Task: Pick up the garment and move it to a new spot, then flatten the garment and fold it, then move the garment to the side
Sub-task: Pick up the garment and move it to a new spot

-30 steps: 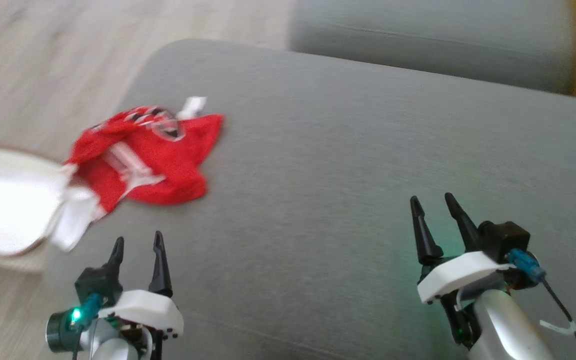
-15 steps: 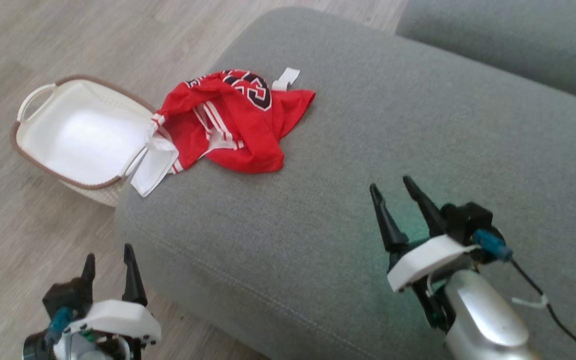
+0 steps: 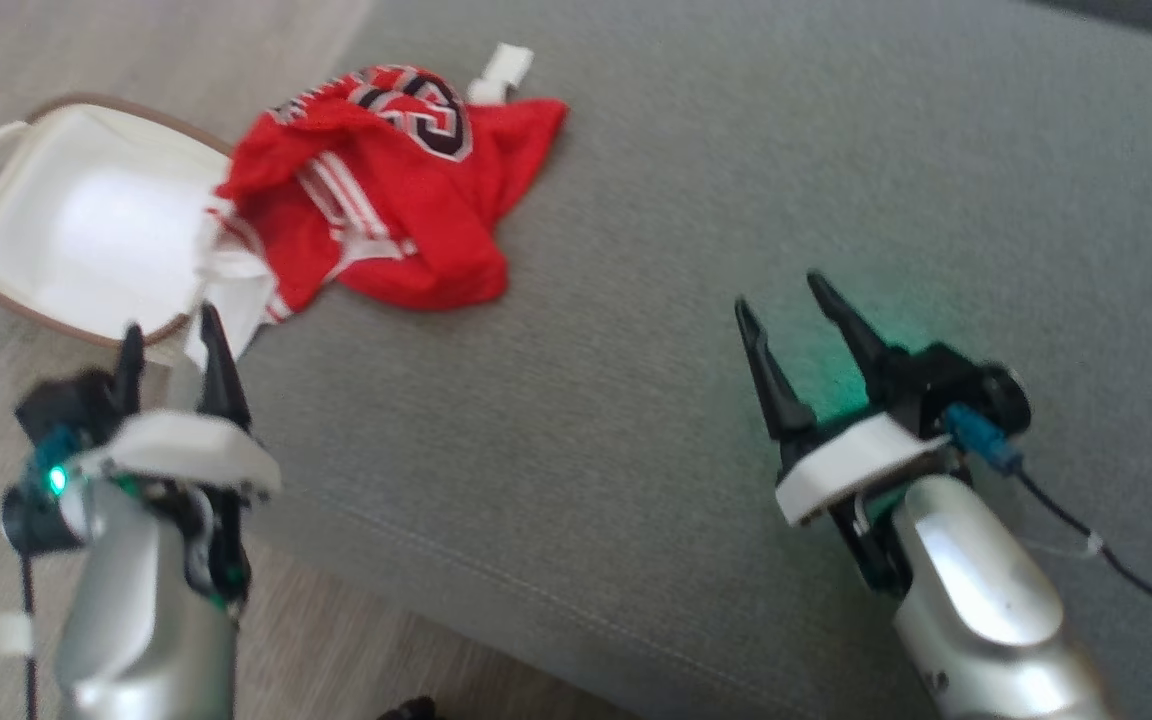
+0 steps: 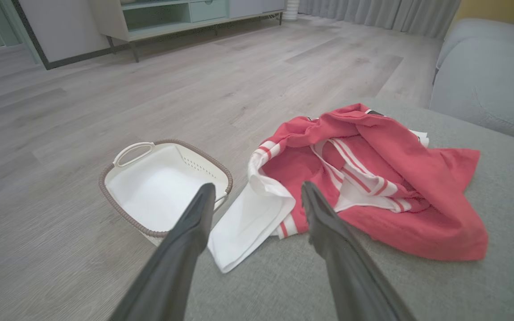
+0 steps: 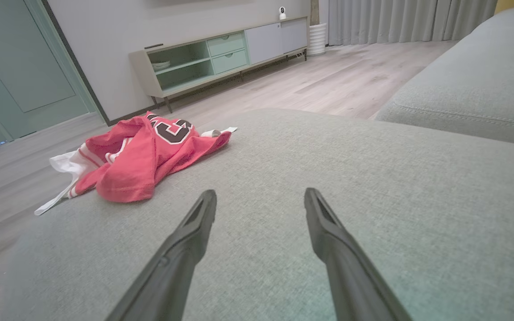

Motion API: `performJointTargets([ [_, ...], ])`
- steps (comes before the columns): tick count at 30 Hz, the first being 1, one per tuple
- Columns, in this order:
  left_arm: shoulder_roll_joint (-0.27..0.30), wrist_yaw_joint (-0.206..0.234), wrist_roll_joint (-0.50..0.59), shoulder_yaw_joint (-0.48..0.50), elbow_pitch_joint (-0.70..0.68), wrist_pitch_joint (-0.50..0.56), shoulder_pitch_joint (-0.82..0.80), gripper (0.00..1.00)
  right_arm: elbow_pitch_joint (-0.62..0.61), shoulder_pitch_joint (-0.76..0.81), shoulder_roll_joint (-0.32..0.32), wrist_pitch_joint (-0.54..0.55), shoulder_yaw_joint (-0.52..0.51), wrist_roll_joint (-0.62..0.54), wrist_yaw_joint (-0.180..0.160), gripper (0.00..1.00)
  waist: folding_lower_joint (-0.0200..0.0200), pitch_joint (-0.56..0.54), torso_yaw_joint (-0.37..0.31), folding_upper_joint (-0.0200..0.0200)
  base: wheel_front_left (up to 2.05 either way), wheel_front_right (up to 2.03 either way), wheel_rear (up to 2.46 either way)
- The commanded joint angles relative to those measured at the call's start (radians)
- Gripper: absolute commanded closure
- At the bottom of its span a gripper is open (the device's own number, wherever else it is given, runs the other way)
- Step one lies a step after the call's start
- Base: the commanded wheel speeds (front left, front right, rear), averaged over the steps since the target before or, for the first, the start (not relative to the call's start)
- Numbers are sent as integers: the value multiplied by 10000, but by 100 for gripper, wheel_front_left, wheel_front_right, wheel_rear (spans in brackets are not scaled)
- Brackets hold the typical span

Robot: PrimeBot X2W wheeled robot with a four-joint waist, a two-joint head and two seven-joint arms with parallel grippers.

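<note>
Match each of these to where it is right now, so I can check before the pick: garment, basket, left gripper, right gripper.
Things:
1. garment
2. basket
3. left gripper
4. right gripper

Places and states:
A. on the floor beside the sofa cushion
B. open above bare grey cushion, apart from the garment
C. crumpled at the cushion's corner, white part hanging over the edge
D. open by the cushion's edge, fingers aimed toward the white part

Pairs: 1-C, 2-A, 3-D, 4-B
</note>
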Motion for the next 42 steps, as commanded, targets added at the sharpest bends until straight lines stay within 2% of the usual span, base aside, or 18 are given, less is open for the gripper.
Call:
performJointTargets([
  [1, 458, -38, 94, 459, -32, -53, -481, 0, -461, -349, 73, 38, 228, -118, 65, 0, -1, 590, -490, 0, 0, 0, 0],
  [5, 674, 116, 187, 852, 960, -53, -1237, 0, -1070, -573, 71, 254, 411, -297, 65, 0, -1, 1120, -909, 0, 0, 0, 0],
  [11, 1052, 611, 153, 1427, 2521, -53, -2003, 0, -1999, -744, 67, 503, 775, -377, 65, 0, -1, 1625, -1505, 0, 0, 0, 0],
  [18, 1464, 617, -71, 1923, 3318, -53, -2558, 0, -2688, -787, -61, 720, 810, -423, 65, 0, -1, 2016, -1917, 0, 0, 0, 0],
  [19, 1514, 595, -93, 1980, 3399, -53, -2634, 32, -2746, -771, -93, 750, 757, -426, 65, 0, -1, 2054, -1951, 0, 0, 0, 0],
  [20, 1559, 577, -105, 2029, 3484, -53, -2702, 100, -2784, -751, -113, 773, 697, -421, 65, 0, -1, 2080, -1978, 0, 0, 0, 0],
  [25, 1846, 475, 41, 2131, 3360, -53, -2887, 100, -2733, -680, -129, 690, 501, -371, 65, 0, -1, 1956, -2112, 0, 0, 0, 0],
  [33, 2339, -243, 841, 1744, 1263, -53, -3066, 100, -2088, -612, 16, 212, 399, 41, 65, 0, -1, 1022, -2435, 0, 0, 0, 0],
  [38, 2391, -620, 1448, 985, -164, -53, -3457, 100, -1672, -549, 65, -2, 478, 593, 65, 0, -1, 240, -2979, 0, 0, 0, 0],
  [42, 2162, -818, 1689, 314, -979, -53, -3666, 100, -1575, -488, 70, -57, 680, 1226, 65, 0, -1, -216, -3675, 0, 0, 0, 0],
])
